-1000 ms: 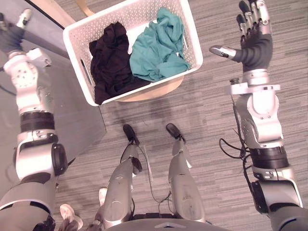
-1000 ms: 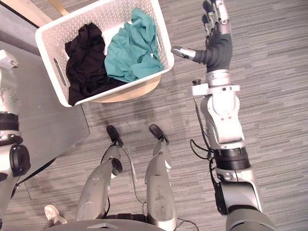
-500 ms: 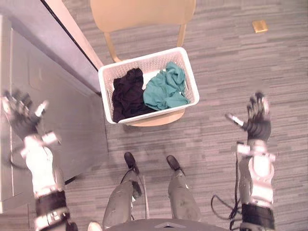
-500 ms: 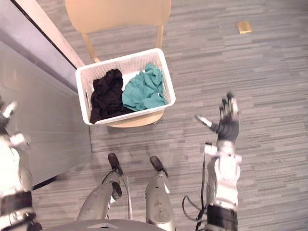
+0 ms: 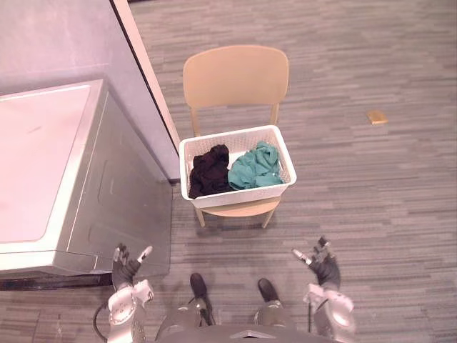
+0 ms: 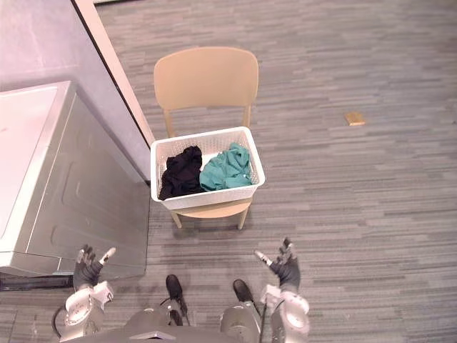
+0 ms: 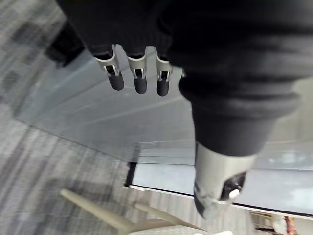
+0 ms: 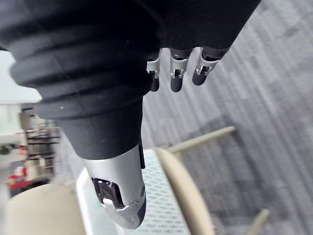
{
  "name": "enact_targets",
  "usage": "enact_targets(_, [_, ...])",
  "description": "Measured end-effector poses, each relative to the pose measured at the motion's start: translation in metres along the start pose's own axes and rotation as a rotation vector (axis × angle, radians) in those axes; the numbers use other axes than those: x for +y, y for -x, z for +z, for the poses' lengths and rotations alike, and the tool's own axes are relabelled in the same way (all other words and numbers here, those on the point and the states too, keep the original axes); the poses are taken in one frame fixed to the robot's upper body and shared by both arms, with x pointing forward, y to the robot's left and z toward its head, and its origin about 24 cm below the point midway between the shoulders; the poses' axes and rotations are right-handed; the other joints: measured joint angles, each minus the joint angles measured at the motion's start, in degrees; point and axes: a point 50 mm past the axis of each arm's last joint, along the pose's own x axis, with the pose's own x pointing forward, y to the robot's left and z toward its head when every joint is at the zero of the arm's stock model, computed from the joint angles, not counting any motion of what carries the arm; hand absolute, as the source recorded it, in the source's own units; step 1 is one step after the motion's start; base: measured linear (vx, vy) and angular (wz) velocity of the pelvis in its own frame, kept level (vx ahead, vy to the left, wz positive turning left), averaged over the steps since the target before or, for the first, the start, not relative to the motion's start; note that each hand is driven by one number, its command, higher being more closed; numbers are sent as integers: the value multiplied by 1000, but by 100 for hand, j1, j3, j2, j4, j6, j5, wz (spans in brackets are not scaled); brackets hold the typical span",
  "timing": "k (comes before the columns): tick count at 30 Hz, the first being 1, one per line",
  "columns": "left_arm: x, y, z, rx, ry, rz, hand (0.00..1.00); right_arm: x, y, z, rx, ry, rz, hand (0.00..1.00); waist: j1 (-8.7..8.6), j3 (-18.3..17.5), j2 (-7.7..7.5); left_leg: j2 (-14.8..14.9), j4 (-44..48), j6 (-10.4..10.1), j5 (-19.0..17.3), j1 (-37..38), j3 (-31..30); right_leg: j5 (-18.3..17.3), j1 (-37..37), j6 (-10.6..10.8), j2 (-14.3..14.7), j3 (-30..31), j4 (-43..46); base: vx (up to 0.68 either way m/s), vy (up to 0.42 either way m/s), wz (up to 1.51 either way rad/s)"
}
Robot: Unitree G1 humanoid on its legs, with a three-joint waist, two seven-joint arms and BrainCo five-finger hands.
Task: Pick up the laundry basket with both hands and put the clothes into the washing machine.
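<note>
Overhead, the white perforated laundry basket point(image 5: 241, 197) rests on the seat of a tan chair point(image 5: 235, 75), with the chair's backrest on the far side from the robot. Inside the basket lie two crumpled garments side by side: a black garment point(image 5: 208, 171) at the robot's left end and a teal garment point(image 5: 255, 168) at the right end. The washing machine point(image 5: 44, 168), silver-grey with a pale flat top, stands to the robot's left of the chair, against a grey wall point(image 5: 64, 43) whose edge carries a light wooden strip point(image 5: 146, 78). A small tan object point(image 5: 377, 116) lies on the grey carpet point(image 5: 371, 193), well apart from the chair on the robot's right.

Both hands sit low and near the robot, well apart from the basket. The left hand point(image 5: 126, 264), just in front of the washing machine's lower front, has straight, spread fingers point(image 7: 140, 83) and holds nothing. The right hand point(image 5: 323, 263), over bare carpet, likewise shows extended fingers point(image 8: 176, 78) with the thumb point(image 8: 120, 198) held apart, and is empty.
</note>
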Motion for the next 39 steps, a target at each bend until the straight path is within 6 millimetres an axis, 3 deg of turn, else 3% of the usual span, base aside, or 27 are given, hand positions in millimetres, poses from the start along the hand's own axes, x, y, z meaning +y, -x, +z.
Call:
enact_targets(2, [9,3,-36,183,-38,47,0,-7,-5,-29,157,10,-61,0,4,-73,-46,0,-1,0,0,10,-11,18,26,-28,2,-20,-32,-41,-16,6])
enact_targets(5, [27,14,-68,358,-56,121,0,-23,-6,-54,320,-23,-172,0,21,-107,-47,-3,-1,0,0,10,-31,53,48,-81,1,-15,-122,-20,-8,1])
enact_targets(8, [36,16,-73,403,-60,153,0,-39,1,-69,433,-33,-251,0,88,-143,-2,-32,-1,0,0,57,-44,65,123,-101,-17,1,-143,-4,-4,-1])
enact_targets(13, [37,16,-76,422,-69,137,0,-45,6,-77,492,-37,-282,0,61,-185,-13,-30,-2,0,-1,326,-46,54,323,-126,-2,24,-97,6,-11,-9])
enact_targets(19, [36,15,-75,417,-77,120,0,-39,3,-76,488,-22,-257,0,14,-112,-72,27,16,-50,33,429,-303,-326,237,-212,196,-172,685,2,-36,18])
enact_targets(21, [36,13,-72,403,-53,128,0,-34,0,-74,479,3,-226,0,22,-37,-59,57,132,-93,293,298,-542,-526,41,-206,296,-363,1176,-24,-89,50])
enact_targets(23, [32,10,-65,368,-25,123,0,-26,-6,-65,432,29,-184,0,28,131,-87,49,529,-59,297,-84,-908,-741,-287,-184,311,-699,1796,-76,-147,87])
enact_targets(24, [31,9,-63,355,-12,126,0,-24,-8,-60,406,42,-169,0,63,218,2,78,695,-182,325,-297,-1171,-846,-461,-214,406,-839,2109,-121,-193,100])
enact_targets(25, [32,8,-61,345,-7,130,0,-20,-10,-57,386,49,-154,0,83,274,-7,100,377,-767,214,-285,-1298,-793,-532,-439,417,-988,2142,-141,-145,109])
enact_targets(26, [33,5,-57,331,-1,136,0,-12,-14,-54,370,44,-135,0,144,386,-157,-39,855,-419,-250,-444,-1086,-768,-606,-493,147,-1146,2075,-181,-151,102])
enact_targets(27, [31,1,-52,310,48,149,0,-13,-18,-47,338,63,-131,0,218,450,-221,18,3229,204,-628,-1050,-919,-582,-711,-449,-56,-1232,2057,-134,-84,72])
enact_targets(28, [33,3,-54,319,55,160,0,-15,-20,-43,321,71,-131,0,232,480,-198,135,4259,231,-870,-1147,-860,-516,-674,-455,-77,-1299,1992,-114,-83,41])
enact_targets(29, [41,11,-65,357,65,191,0,-18,-21,-40,305,76,-136,0,249,447,-61,381,5414,107,-1107,-883,-777,-431,-587,-485,-76,-1334,1895,-85,-36,26])
enact_targets(31, [51,24,-81,422,85,239,0,-22,-18,-41,304,78,-145,0,213,385,46,692,5842,65,-1116,-111,-874,-311,-585,-467,-136,-1494,1805,-113,3,46])
enact_targets(32, [53,27,-85,446,93,250,0,-23,-17,-42,308,76,-151,0,204,353,94,841,5786,110,-964,164,-922,-272,-696,-450,-166,-1621,1834,-201,47,82])
enact_targets(33, [55,30,-90,472,106,266,0,-25,-18,-40,303,77,-156,0,152,282,182,963,5185,336,226,463,-973,-230,-906,-369,-176,-1839,1922,-211,54,89])
enact_targets(34, [54,31,-92,485,106,266,0,-28,-19,-37,296,82,-162,0,101,237,211,948,4736,184,232,550,-993,-220,-1027,-299,-234,-1942,1949,-219,55,126])
enact_targets(35, [54,29,-91,491,94,265,0,-22,-19,-40,309,75,-148,0,-5,199,59,736,4060,-3,-36,628,-1000,-234,-1148,-306,-377,-1935,1957,-115,-111,139])
enact_targets(36, [59,23,-83,467,74,268,0,-16,-14,-48,335,61,-141,0,-85,164,-130,527,3173,-91,-145,936,-1060,-185,-1119,-578,-436,-2072,1700,-85,-101,134])
enact_targets(37, [59,23,-83,463,66,269,0,-16,-12,-51,341,58,-144,0,-99,147,-95,526,2816,-185,-286,1018,-1152,-80,-1095,-610,-459,-2217,1564,-86,-67,100])
enact_targets(39, [57,16,-74,430,39,247,0,-10,-17,-46,327,59,-128,0,-96,114,-12,796,1817,-576,-745,1207,-1137,71,-1302,-569,-230,-2557,1462,-116,62,49])
